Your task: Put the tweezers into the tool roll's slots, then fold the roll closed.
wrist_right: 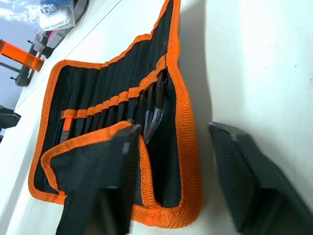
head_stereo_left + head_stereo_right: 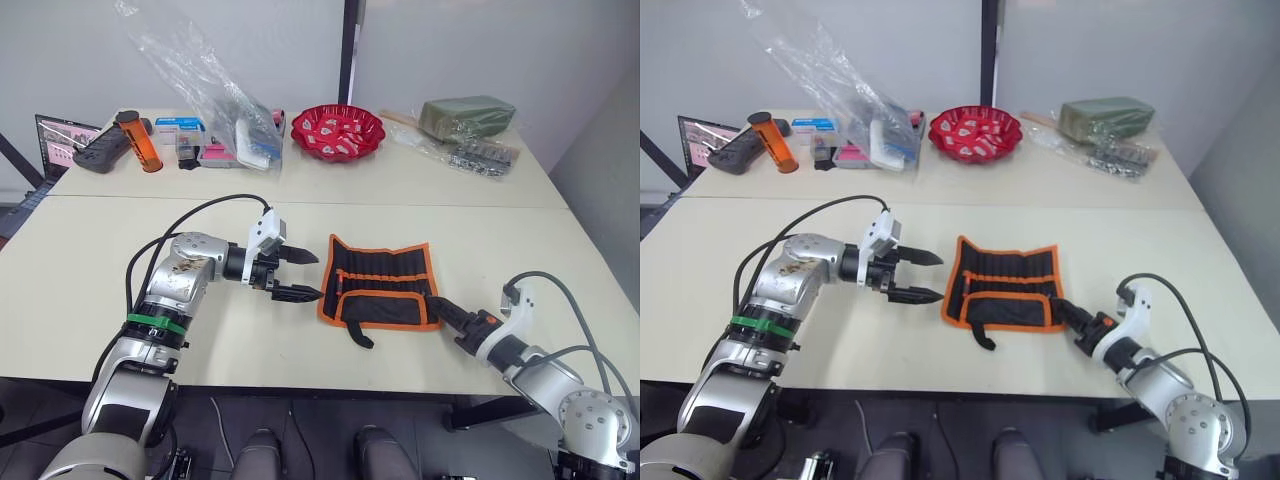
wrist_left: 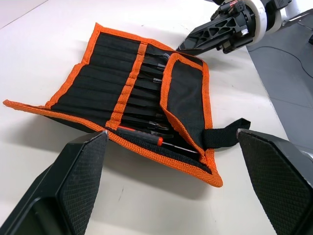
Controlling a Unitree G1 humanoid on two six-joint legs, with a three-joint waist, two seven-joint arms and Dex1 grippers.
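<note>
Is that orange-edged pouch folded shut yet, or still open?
Partly folded. One flap of the roll lies over the tweezers, but the row of slots is still spread flat and showing.

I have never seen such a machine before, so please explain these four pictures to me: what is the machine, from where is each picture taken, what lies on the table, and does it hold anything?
It is a robot with two arms, and each arm ends in a claw of two black fingers. Two pictures come from the cameras in its head, looking down over the arms. The other two come from a camera on each wrist, looking along that claw's fingers.

On the near table lies a black tool roll with orange edging, opened flat with one flap folded over. Tweezers already sit in its slots.

The left claw is open beside one end of the roll. The right claw is open at the roll's corner. Neither holds anything.

Farther back stand a red bowl, plastic bags and small boxes.
</note>
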